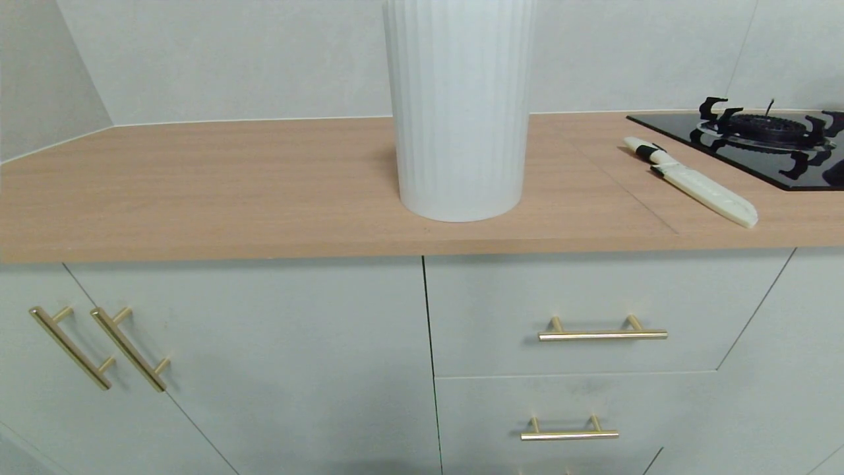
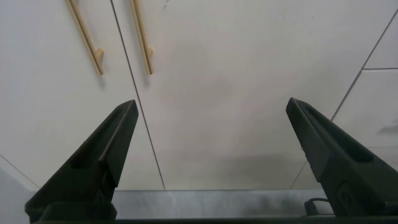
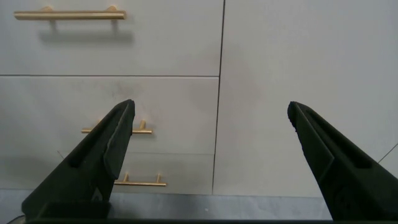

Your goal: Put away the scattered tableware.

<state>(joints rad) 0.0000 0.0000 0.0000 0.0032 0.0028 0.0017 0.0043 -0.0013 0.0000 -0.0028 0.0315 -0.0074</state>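
**Status.** The left gripper [image 2: 211, 103] has its fingers spread wide and holds nothing. It faces the cabinet doors [image 2: 236, 93] below the table [image 1: 198, 191], close to their two brass handles [image 2: 142, 34]. The right gripper [image 3: 211, 104] is likewise spread and empty, and it faces the drawer fronts [image 3: 112, 43].

**Task item.** One knife [image 1: 689, 181] lies flat on the table, on the robot's right. It has a cream blade and a cream and black handle. The handle points toward the back wall and the tip toward the front edge. The knife lies just beside the front corner of the black hob [image 1: 758, 142] and well apart from the white ribbed container [image 1: 459, 112], which stands upright mid-table. The container is the likely place for the knife, although its opening is above the head view.

**Progress.** Judged from this layout, no grasp has begun.

**Hazards.**
- Both grippers sit below the table top. Raising either arm straight up risks striking the table's front edge or catching a drawer handle [image 3: 69, 14].
- The knife lies flat and thin. A descent that is too shallow may close the gripper on nothing, and one that is too deep would drive the fingertips into the table.
- A grasp on the smooth blade instead of the handle may slip or let the knife pivot.
- A sideways nudge could push the tip over the front edge or slide the knife against the hob.
- The container is tall and narrow. Contact with its wall during insertion could tip it.
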